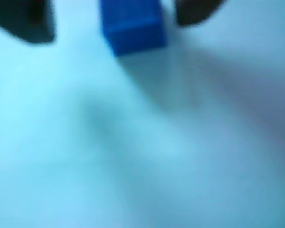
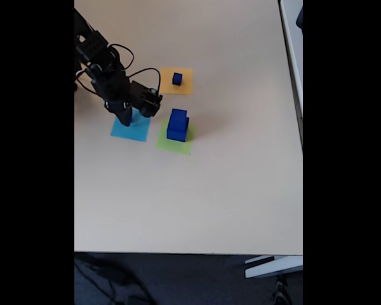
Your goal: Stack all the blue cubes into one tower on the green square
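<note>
Gripper (image 2: 128, 119) low over the light-blue square (image 2: 131, 129), fingers apart around a small blue cube (image 1: 132, 24).

Wrist view: two dark fingertips (image 1: 26, 21) at the top edge, one on each side of the small cube, with gaps between; contact cannot be told through the blur. The surface below is pale blue, with a soft shadow beside the cube. Fixed view: black arm (image 2: 105, 73) reaching in from the upper left of a beige table (image 2: 190, 197). Just right of the light-blue square, the green square (image 2: 174, 142) carries a stack of two blue cubes (image 2: 177, 124), larger below. Behind it, an orange square (image 2: 177, 81) holds a tiny blue cube (image 2: 177, 78).
</note>
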Tool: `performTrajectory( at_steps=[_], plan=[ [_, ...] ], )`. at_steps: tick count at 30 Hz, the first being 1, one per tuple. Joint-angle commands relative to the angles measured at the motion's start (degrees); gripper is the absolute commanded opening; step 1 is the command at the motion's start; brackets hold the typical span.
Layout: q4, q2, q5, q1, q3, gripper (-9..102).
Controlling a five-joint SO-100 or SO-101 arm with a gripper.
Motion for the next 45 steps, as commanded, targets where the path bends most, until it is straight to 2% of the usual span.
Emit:
performTrajectory(
  at_steps=[1, 8, 12, 17, 25, 33, 36, 39, 42, 45],
  plan=[
    [0.1, 4.9, 3.2, -3.6, -4.7, 13],
    [1.1, 10.0, 11.2, -12.4, -11.4, 14],
    [6.9, 10.7, 15.9, -16.8, -19.0, 14],
    [16.2, 2.4, 21.4, -21.6, -35.2, 15],
    [15.1, -8.9, 25.0, -27.2, -45.1, 17],
    [7.6, -17.2, 27.2, -29.2, -48.1, 17],
    [7.5, -19.7, 32.4, -30.8, -48.3, 17],
    [8.2, -21.4, 38.0, -33.4, -48.6, 29],
    [12.8, -23.3, 42.3, -36.0, -51.5, 35],
    [15.6, -24.1, 43.6, -36.9, -52.7, 36]
  ],
)
